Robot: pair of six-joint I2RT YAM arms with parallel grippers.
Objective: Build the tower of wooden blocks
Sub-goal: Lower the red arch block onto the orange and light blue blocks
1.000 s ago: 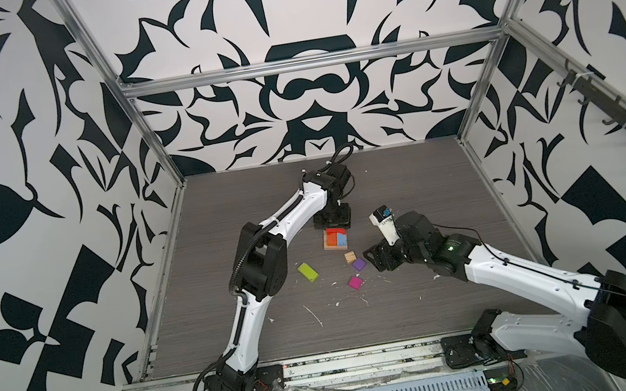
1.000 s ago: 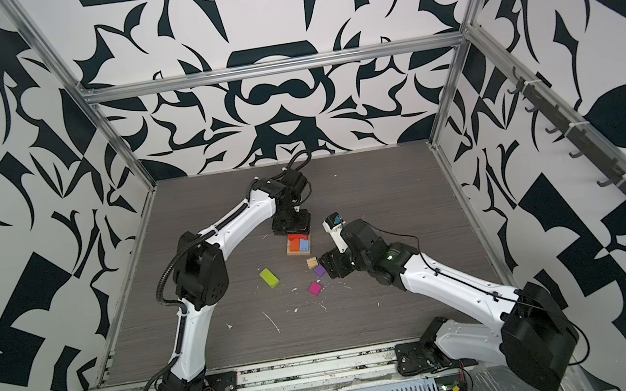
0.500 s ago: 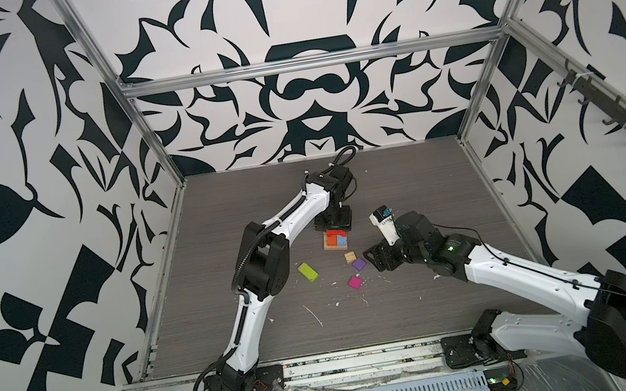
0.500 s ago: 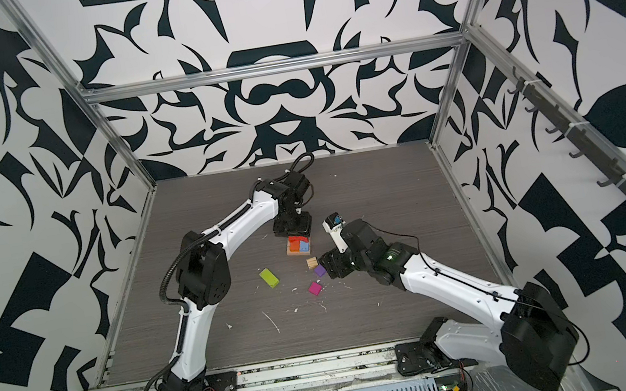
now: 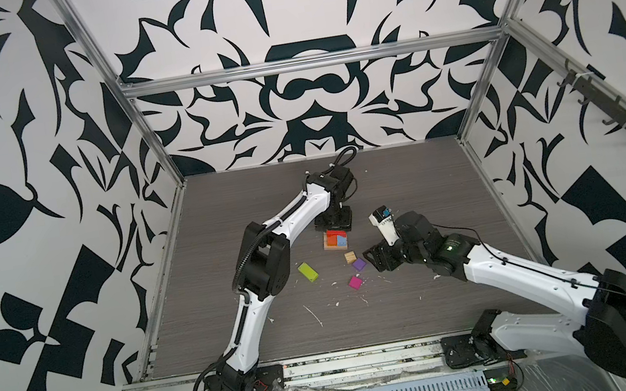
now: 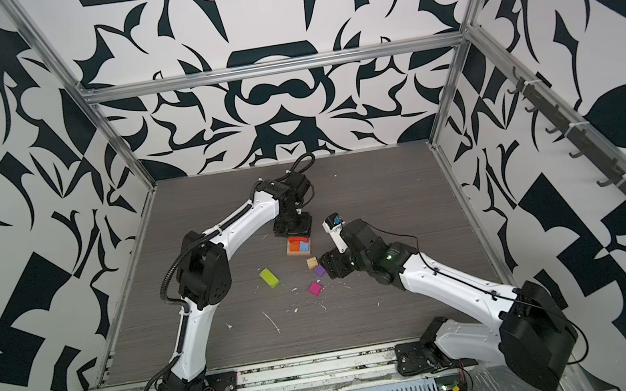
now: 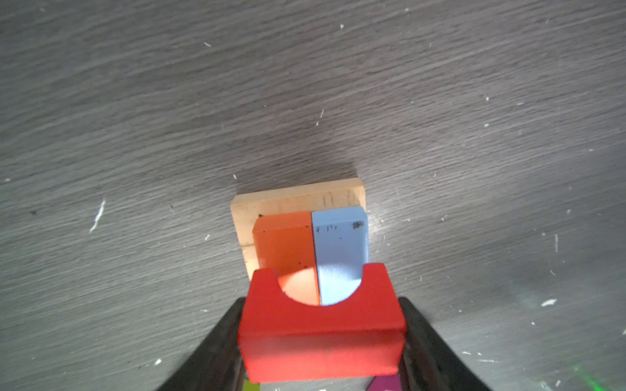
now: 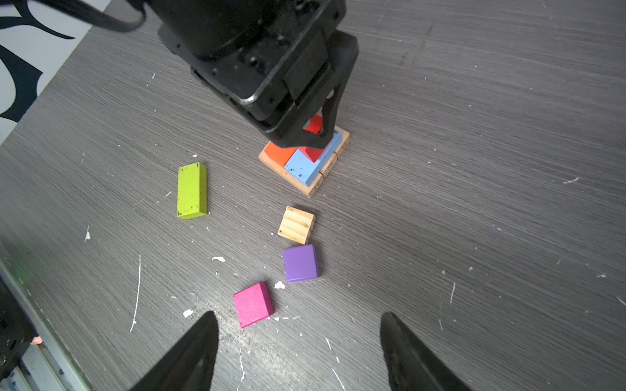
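Observation:
The wood block tower (image 5: 335,240) (image 6: 298,246) stands mid-table: a tan base (image 7: 298,199) with an orange oblong (image 7: 284,240) and a blue oblong (image 7: 340,237) side by side on it. My left gripper (image 5: 334,225) (image 7: 321,342) is shut on a red block with a half-round notch (image 7: 321,331), held over one end of the orange and blue pair. I cannot tell whether it touches them. My right gripper (image 5: 379,256) (image 8: 299,325) hangs open and empty near the magenta cube (image 8: 253,304).
Loose wood blocks lie in front of the tower: a lime-green oblong (image 5: 308,271) (image 8: 192,190), a tan cube (image 5: 350,257) (image 8: 296,225) and a purple cube (image 5: 359,264) (image 8: 300,263). White flecks dot the grey table (image 5: 426,314).
The left wrist has shifted very slightly over the tower, still gripping the red block. The right arm and the loose blocks have not moved.

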